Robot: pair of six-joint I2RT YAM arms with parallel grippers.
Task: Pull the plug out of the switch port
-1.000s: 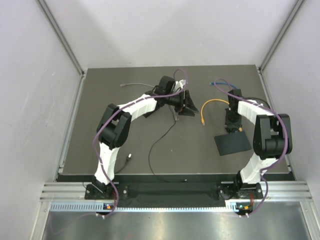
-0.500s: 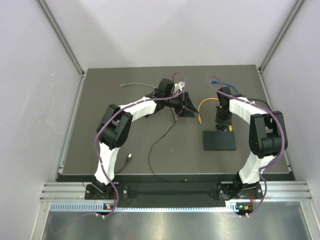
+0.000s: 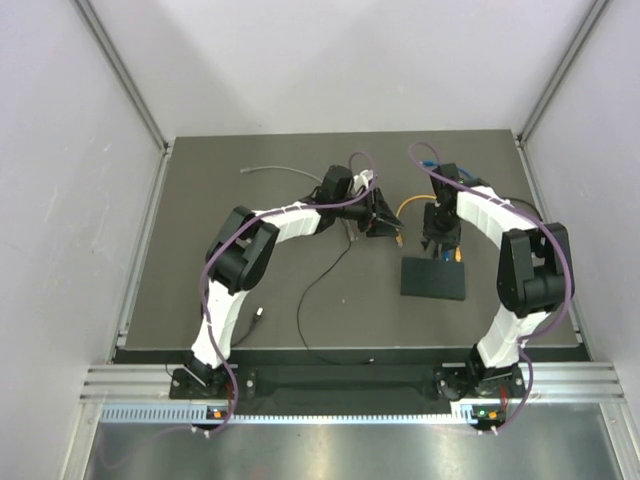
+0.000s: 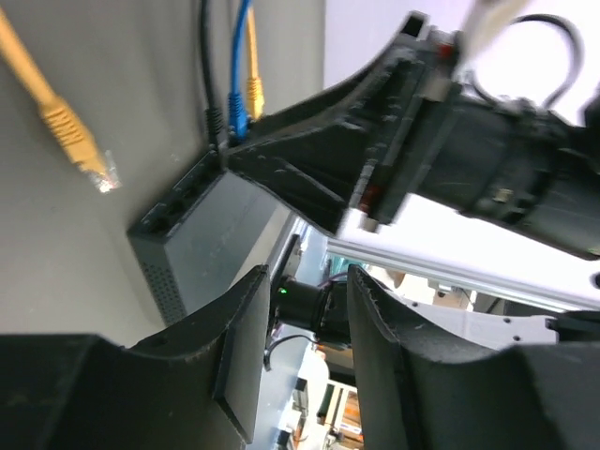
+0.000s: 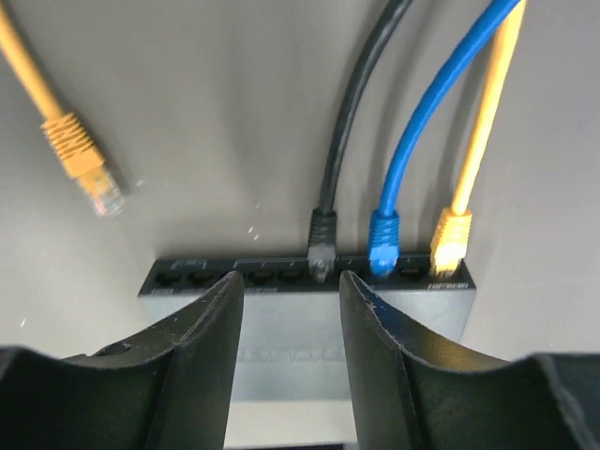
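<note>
Switch ports (image 5: 211,276) run along the far edge of the flat black switch box (image 5: 427,314), which lies on the dark surface (image 3: 200,250) right of centre, in front of my right arm. Three plugs sit in that row: a black plug (image 5: 322,246) near the middle, then a blue plug (image 5: 384,236) and a yellow plug (image 5: 451,236) towards the right end, each with its cable leading away from me. The ports left of them show as bare sockets. My right claw (image 5: 289,286) hangs low just beyond the box's far edge, its fingers partly apart with nothing between them. The black plug sits just beyond the gap, a little right of its middle. I cannot tell whether the fingers touch the box. A loose orange plug (image 5: 91,178) lies on the surface to the left of the box, apart from it. My left claw (image 4: 309,281) hovers just left of the right one and points towards it, its fingers also partly apart and holding nothing.
</note>
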